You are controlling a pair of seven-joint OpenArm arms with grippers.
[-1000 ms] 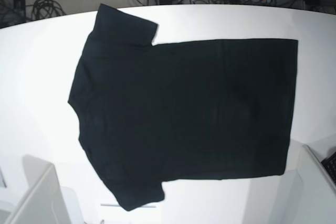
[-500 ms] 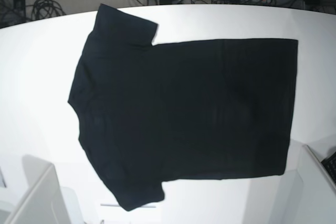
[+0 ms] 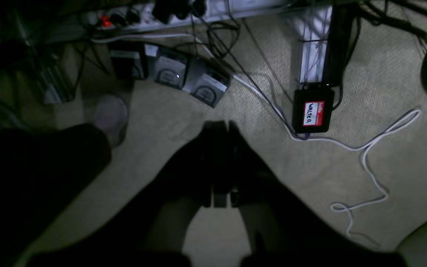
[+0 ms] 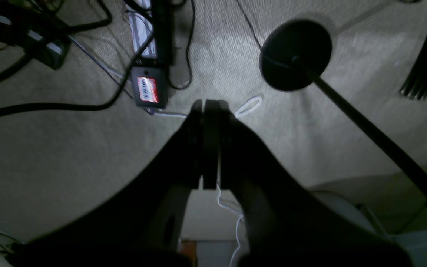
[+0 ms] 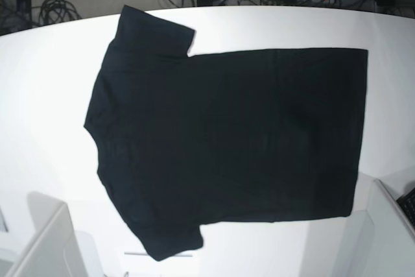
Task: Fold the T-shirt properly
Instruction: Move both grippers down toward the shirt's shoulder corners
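— On the white table (image 5: 45,95), what is lying there?

— The T-shirt (image 5: 227,134) is lying spread out flat, plain black side showing, collar pointing toward the base view's left, hem toward its right, both sleeves sticking out.

— Where are the grippers pointing?

— Both wrist cameras are looking down at carpet (image 3: 161,122). The left gripper (image 3: 219,128) is hanging over it with fingers pressed together, holding nothing, near a black box with a red label (image 3: 313,113). The right gripper (image 4: 208,107) is also sitting closed and empty, beside a round black stand base (image 4: 295,55).
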